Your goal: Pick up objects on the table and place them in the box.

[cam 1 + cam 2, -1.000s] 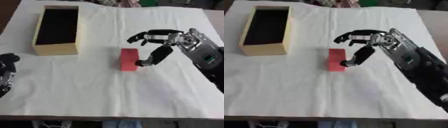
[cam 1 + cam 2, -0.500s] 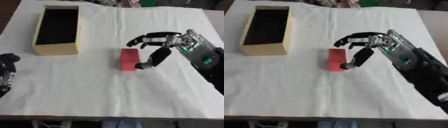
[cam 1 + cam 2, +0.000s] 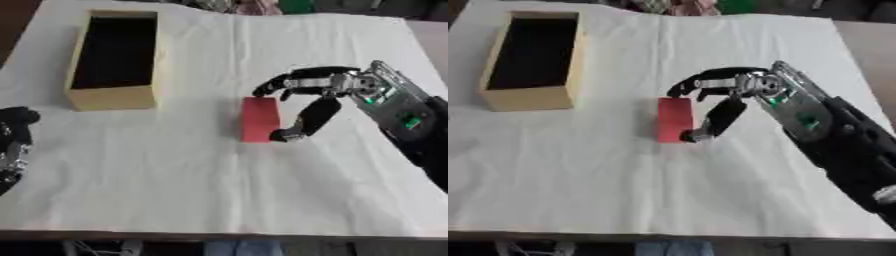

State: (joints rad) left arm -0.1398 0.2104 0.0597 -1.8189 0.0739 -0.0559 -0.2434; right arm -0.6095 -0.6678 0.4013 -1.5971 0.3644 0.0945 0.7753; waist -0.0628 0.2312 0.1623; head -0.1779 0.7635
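White cloth [image 3: 219,190] spread over the whole table, lightly creased. Red rectangular block [image 3: 259,119] lying flat near the middle of the cloth, long axis running away from the camera. Tan open-topped box [image 3: 115,96] at the far left, dark interior, well apart from the block, nothing visible inside.

Right hand [image 3: 337,87] reaching in from the right edge, forearm slanting down and rightward out of view, green lights showing on the wrist housing. Palm turned toward the block, fingers [image 3: 280,85] arched forward and leftward over the block's far end, tips just above or at its far edge; contact there not resolvable. Thumb [image 3: 302,122] angled down and leftward, tip at the block's near right corner, touching or just beside it. Fingers and thumb spread apart, bracketing the block's right side rather than clamped on it; block sitting on the cloth, not lifted.

Left hand [image 3: 12,145] idle at the lower left edge, only partly in view, black with silver parts, held above the cloth's margin; whether its fingers are curled or straight not discernible. Well apart from both box and block.
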